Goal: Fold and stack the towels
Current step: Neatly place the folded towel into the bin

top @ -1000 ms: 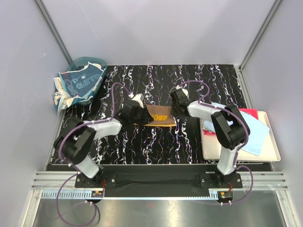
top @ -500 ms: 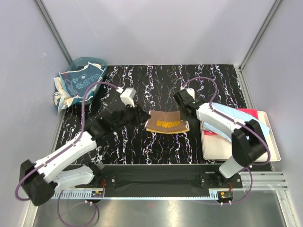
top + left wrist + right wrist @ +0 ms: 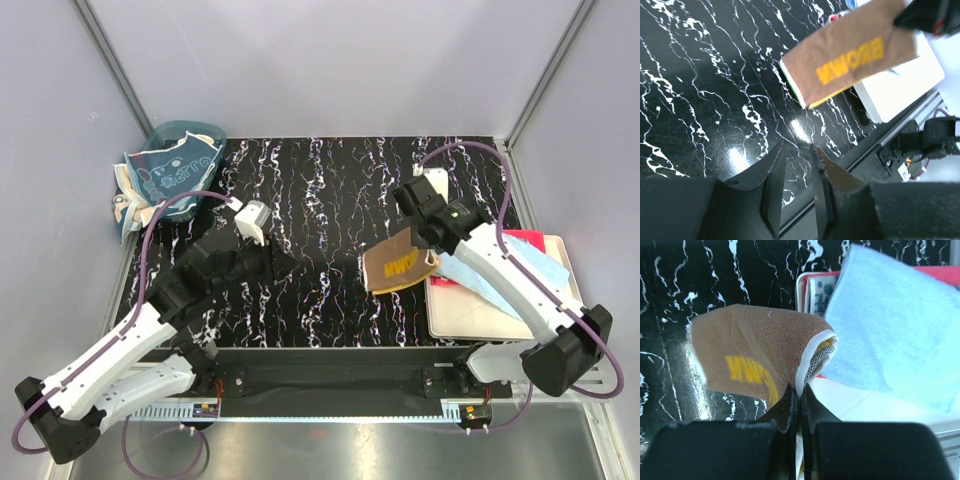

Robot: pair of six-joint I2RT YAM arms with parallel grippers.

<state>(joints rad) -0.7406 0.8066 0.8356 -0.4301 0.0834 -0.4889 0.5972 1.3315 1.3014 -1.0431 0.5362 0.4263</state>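
My right gripper [image 3: 800,390] is shut on the edge of a folded brown-orange towel [image 3: 760,350] with yellow lettering. It hangs in the air just left of the cream tray [image 3: 500,322], and the same towel [image 3: 398,268] shows from above. On the tray lie a light blue towel [image 3: 895,325], a red towel [image 3: 945,272] and a patterned one [image 3: 820,290]. My left gripper [image 3: 797,150] is open with nothing between its fingers, above the marbled table and well left of the held towel [image 3: 850,57].
A teal plastic basket [image 3: 175,175] with more crumpled cloths stands at the back left corner. The black marbled table [image 3: 330,190] ends at a metal rail along the near edge. White walls close in the back and both sides.
My right gripper has lifted the folded towel off the table's middle and carried it right, to the tray's edge. My left arm has drawn back to the left, its jaws a little wider.
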